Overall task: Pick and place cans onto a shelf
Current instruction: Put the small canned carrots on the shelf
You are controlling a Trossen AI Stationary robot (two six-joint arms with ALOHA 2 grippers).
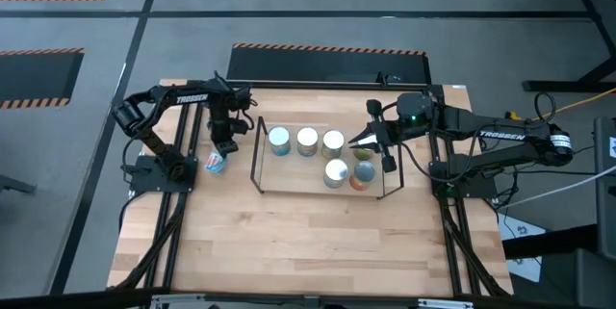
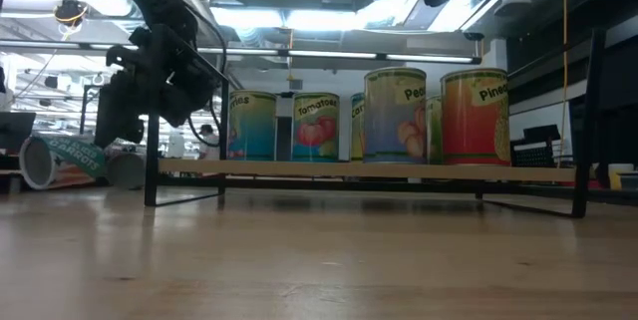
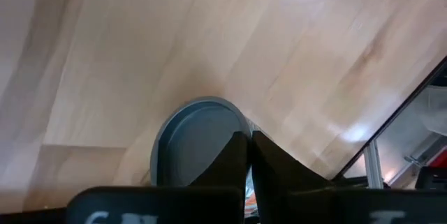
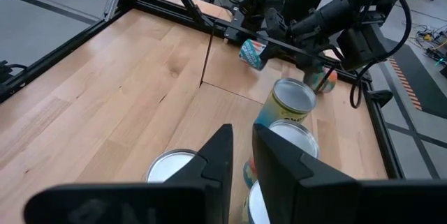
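Six cans stand on the shelf (image 1: pixel 258 169): four in the back row (image 1: pixel 306 140), two in front (image 1: pixel 336 171), labels reading tomatoes, peaches, pineapple in low view. Two more, tipped cans (image 1: pixel 216 163), are on their sides just off the shelf's left end, near the left arm's base.

Left gripper (image 1: pixel 225 145) hangs just above/beside one tipped can; fingers (image 3: pixel 241 161) look pinched shut on its rim. Its wrist view shows the can's round end right under the tips.

Right gripper (image 1: pixel 371 141) hovers over the shelf's right end, by the back row; fingers (image 4: pixel 220 158) close together w/ a narrow gap, empty.

Handling, my read: rigid metal tin, smooth label so prob slippery, moderate weight if full. On its side it'll roll. Best grab is across the cylinder wall mid-length, jaws opened wider than the dia first. Don't pinch the rim end; it'd pivot out.
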